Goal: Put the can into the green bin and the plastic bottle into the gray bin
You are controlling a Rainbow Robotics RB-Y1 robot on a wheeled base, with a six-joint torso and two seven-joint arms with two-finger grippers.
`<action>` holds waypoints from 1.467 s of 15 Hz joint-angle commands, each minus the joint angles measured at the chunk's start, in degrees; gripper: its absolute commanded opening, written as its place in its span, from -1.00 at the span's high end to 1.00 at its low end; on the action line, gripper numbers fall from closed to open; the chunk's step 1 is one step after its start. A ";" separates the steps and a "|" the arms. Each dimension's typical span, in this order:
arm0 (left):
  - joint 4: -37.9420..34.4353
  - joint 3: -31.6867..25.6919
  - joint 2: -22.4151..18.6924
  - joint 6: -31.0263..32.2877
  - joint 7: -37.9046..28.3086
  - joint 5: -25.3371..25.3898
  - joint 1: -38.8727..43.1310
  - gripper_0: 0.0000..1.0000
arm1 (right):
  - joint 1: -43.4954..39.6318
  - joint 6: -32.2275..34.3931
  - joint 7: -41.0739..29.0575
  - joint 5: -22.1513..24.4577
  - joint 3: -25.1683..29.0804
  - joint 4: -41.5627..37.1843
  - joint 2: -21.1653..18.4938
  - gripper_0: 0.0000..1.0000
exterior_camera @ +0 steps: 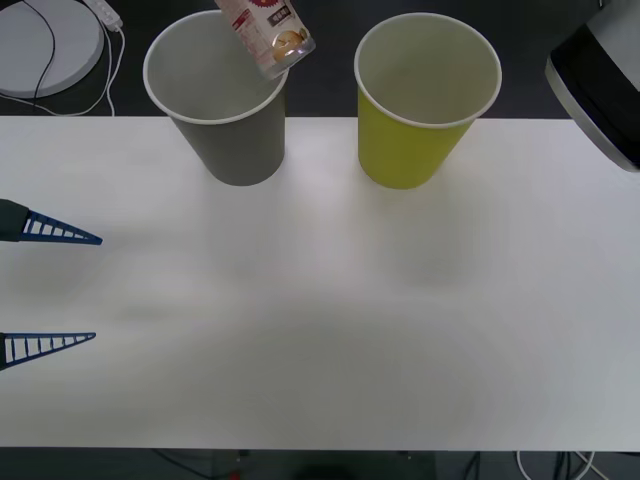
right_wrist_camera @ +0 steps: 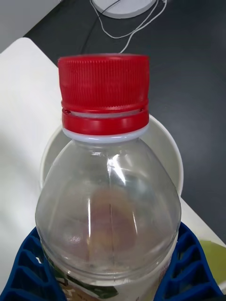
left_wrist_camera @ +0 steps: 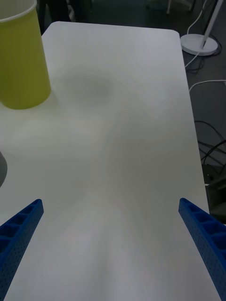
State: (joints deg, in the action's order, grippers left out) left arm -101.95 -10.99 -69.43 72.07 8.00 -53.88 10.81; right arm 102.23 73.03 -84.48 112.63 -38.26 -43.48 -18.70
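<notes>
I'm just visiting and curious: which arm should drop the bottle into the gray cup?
The right. Its fingers already grip the plastic bottle above the gray bin; the left gripper waits open over the table's left edge.

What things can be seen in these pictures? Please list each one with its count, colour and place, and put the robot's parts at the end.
gray bin: 1, dark gray with pale inside, upright at the far side of the table, toward the robot's left.
green bin: 1, yellow-green with white inside, upright at the far side, to the right of the gray bin.
plastic bottle: 1, clear with red cap and beige label, held tilted above the gray bin's opening.
table: 1, white, under both bins.
round base with cables: 1, white, on the dark floor beyond the table's left far corner.
right gripper: 1, blue fingers, shut on the plastic bottle over the gray bin.
left gripper: 1, blue fingers, open, raised over the table's left edge.
</notes>
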 commanded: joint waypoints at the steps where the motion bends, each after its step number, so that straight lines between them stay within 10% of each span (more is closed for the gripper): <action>1: 0.00 0.00 0.00 0.00 0.00 0.00 0.00 -1.00 | 0.69 -3.25 0.02 0.84 -1.21 3.23 2.26 1.00; 15: 0.00 0.00 0.00 0.00 0.00 0.00 0.00 -1.00 | 3.86 -10.28 0.02 -0.30 -4.37 12.46 8.24 1.00; 16: 0.00 0.00 0.00 0.00 0.00 0.00 0.00 -1.00 | 3.86 -10.37 0.02 -0.48 -4.72 12.46 8.24 0.68; 17: 0.00 0.00 0.00 0.00 0.00 0.00 0.00 -1.00 | 3.86 -10.98 0.02 -0.57 -5.07 12.63 8.24 -0.55; 18: 0.00 0.00 0.00 0.00 0.00 0.00 0.00 -1.00 | 3.86 -11.25 0.11 -0.57 -5.51 12.63 8.24 -1.00; 22: 0.00 0.00 0.00 0.00 0.00 0.00 0.00 -1.00 | 3.86 -11.86 0.02 -1.18 -5.69 12.63 8.24 -1.00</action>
State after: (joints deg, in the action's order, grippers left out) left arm -101.95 -10.99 -69.43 72.07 8.00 -53.88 10.81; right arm 106.09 61.30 -84.46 111.59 -43.94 -30.85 -10.45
